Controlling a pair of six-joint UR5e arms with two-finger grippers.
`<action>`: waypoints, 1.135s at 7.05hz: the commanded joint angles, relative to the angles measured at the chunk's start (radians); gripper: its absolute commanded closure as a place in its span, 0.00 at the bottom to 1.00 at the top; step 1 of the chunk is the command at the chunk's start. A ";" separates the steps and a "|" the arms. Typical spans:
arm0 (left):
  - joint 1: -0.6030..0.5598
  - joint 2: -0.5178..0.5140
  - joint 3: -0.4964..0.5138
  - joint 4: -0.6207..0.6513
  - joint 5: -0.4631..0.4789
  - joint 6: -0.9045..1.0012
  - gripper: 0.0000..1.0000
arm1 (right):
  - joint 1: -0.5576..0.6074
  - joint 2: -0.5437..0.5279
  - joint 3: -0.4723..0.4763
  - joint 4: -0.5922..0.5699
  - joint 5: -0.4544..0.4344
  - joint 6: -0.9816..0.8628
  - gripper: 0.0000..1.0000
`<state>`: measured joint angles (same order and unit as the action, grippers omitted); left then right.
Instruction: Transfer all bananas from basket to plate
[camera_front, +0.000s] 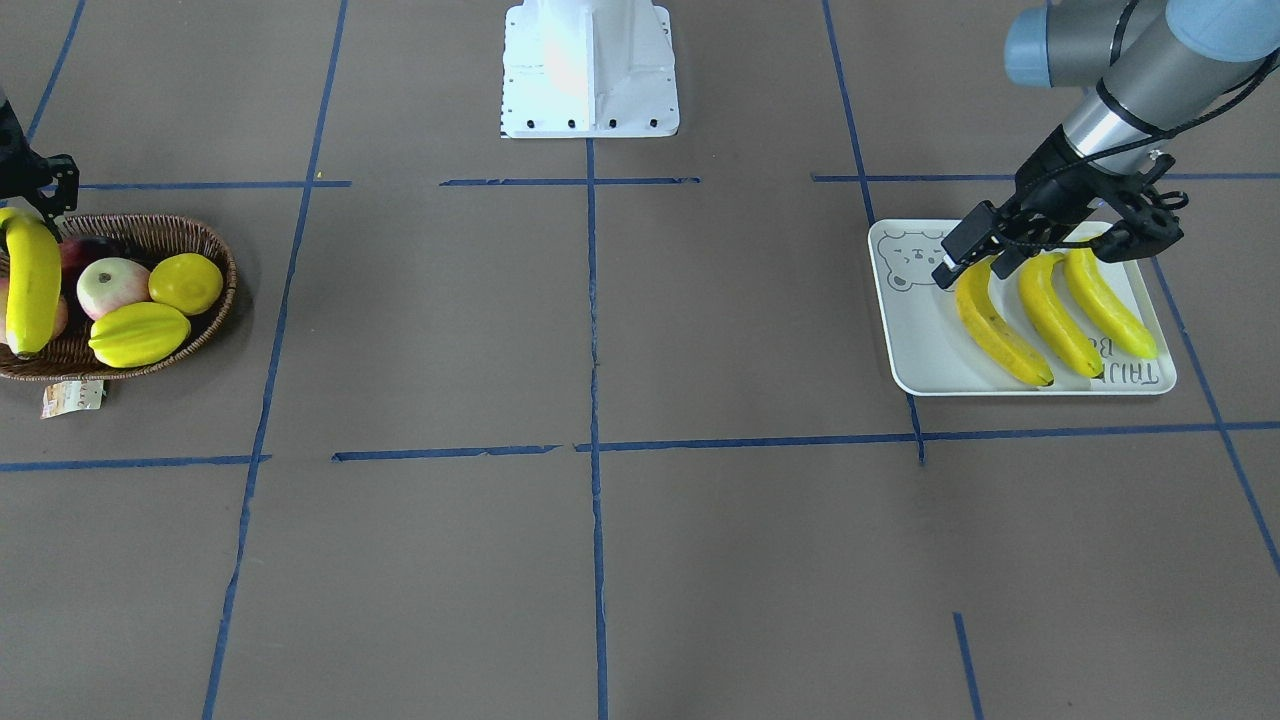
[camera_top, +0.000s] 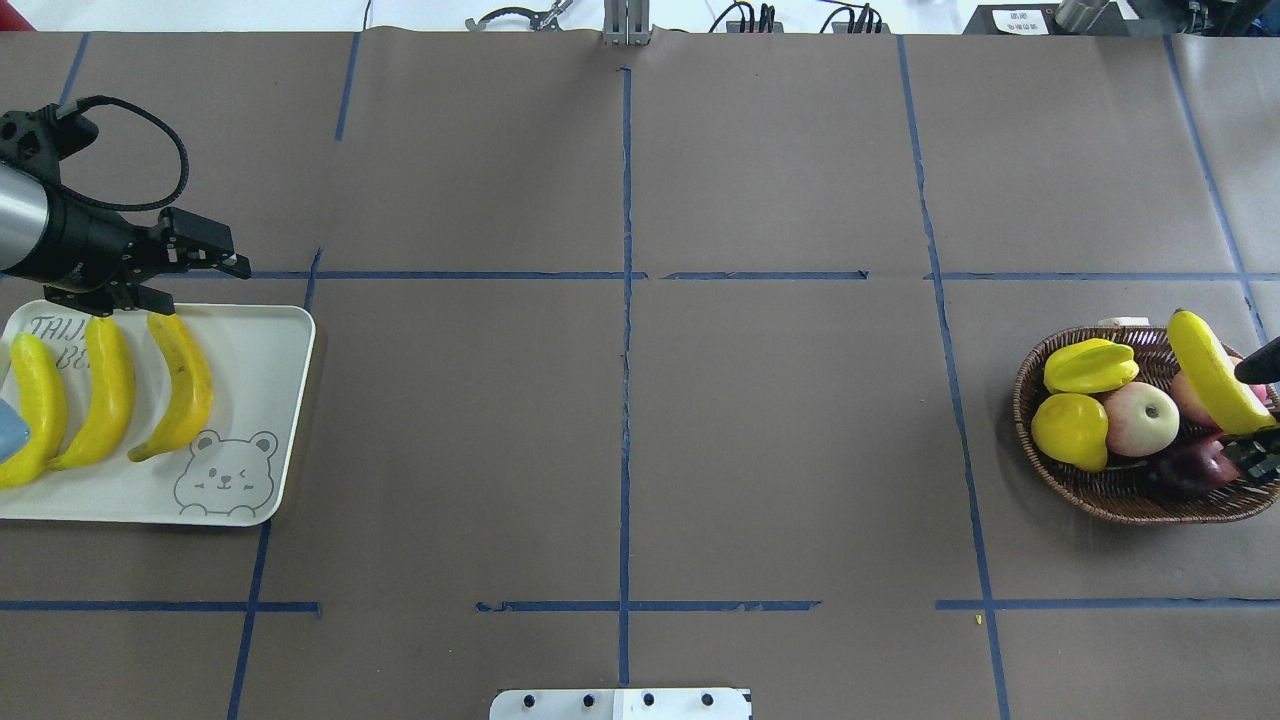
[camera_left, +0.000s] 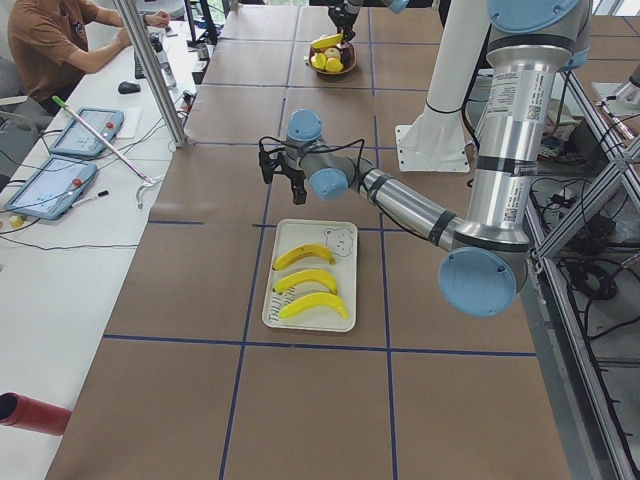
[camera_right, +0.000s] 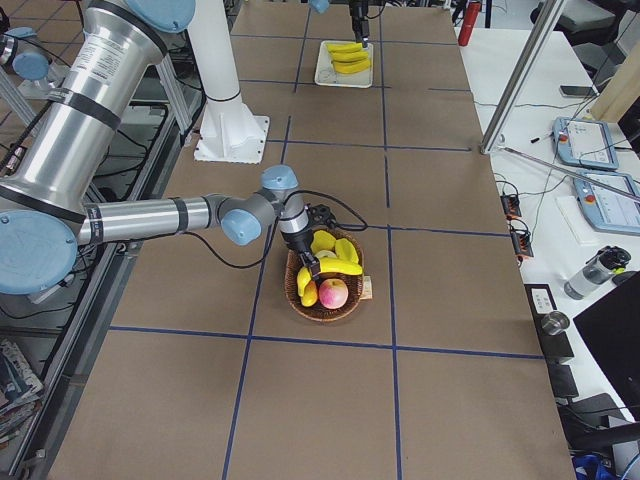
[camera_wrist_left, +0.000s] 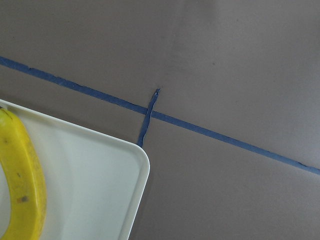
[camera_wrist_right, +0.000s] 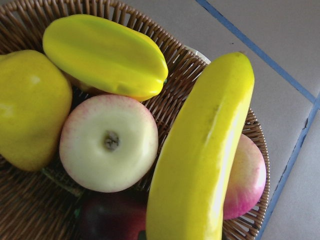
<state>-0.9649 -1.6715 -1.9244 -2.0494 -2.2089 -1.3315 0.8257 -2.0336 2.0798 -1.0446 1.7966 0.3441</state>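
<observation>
last banana (camera_top: 1212, 370) lies across the fruit in the wicker basket (camera_top: 1100, 488), right gripper (camera_front: 48, 192) closed on it; judged light, stiff, slick, best pinched mid-body; left gripper (camera_top: 200, 285) spread, empty, over plate (camera_top: 255, 400).

Starfruit (camera_top: 1090, 366), lemon (camera_top: 1069, 431), apple (camera_top: 1142, 419), seated person (camera_left: 60, 40)

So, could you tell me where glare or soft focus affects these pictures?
Exterior front-facing view: the white robot base is blown out, detail lost. Right wrist view: the banana sits very close, slightly soft, with a bright sheen along it. Left wrist view: even light, crisp tape lines. Overhead view: the basket casts only a soft shadow.
</observation>
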 joint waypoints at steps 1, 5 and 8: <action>0.000 -0.002 -0.001 -0.002 0.000 0.000 0.01 | 0.166 0.044 0.039 0.003 0.210 -0.034 0.98; 0.034 -0.054 -0.001 -0.002 0.006 -0.049 0.01 | 0.179 0.292 0.036 -0.002 0.378 0.273 0.98; 0.074 -0.177 0.004 -0.003 0.005 -0.184 0.01 | 0.023 0.563 -0.004 -0.002 0.371 0.627 0.97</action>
<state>-0.9070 -1.8002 -1.9222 -2.0510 -2.2035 -1.4553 0.9095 -1.5770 2.0911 -1.0466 2.1693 0.8343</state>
